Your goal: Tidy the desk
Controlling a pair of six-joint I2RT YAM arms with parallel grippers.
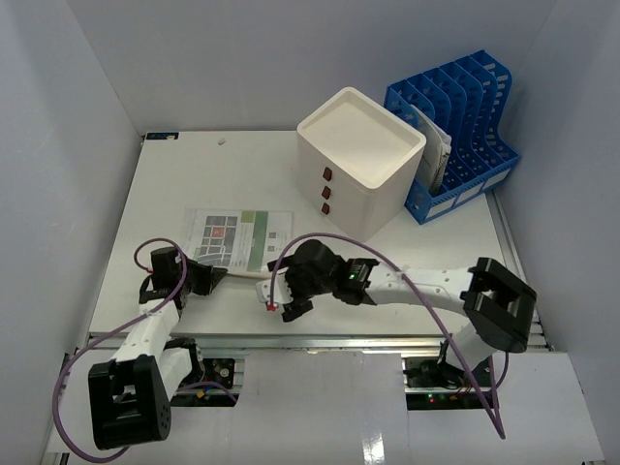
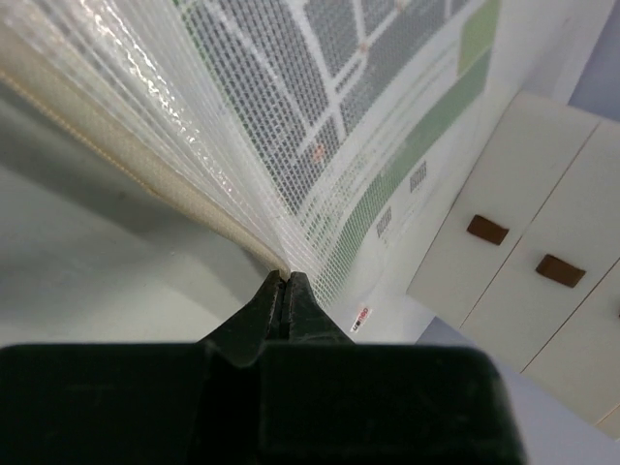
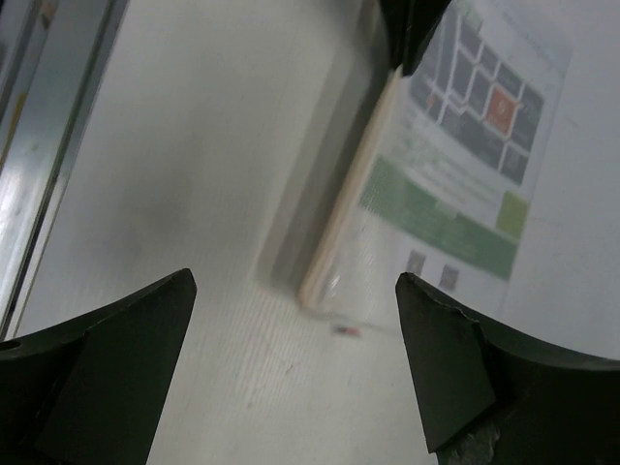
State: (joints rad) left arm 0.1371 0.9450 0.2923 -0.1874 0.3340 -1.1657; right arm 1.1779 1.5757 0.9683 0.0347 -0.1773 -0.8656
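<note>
White and flat, the desk [image 1: 174, 184] fills most of the top view as a wide rectangle with a metal rail [image 1: 320, 339] along its front edge, and the two arms cover parts of its front. At its far right corner stands a blue slotted file rack [image 1: 465, 107], its near left part hidden behind a white three-drawer box [image 1: 360, 160] just beside it. Papers show in one slot, but how many cannot be told. Towards the front left lies a clear mesh pouch [image 1: 237, 237] with a printed sheet inside, the print too small to read. The left gripper [image 1: 215, 277] is clamped tight on the pouch's beige front edge. The right gripper [image 1: 277, 302] hangs over that edge's right end, fingers wide apart, holding nothing. A tiny red mark [image 3: 347, 331] by the pouch's corner is too blurred to name.
</note>
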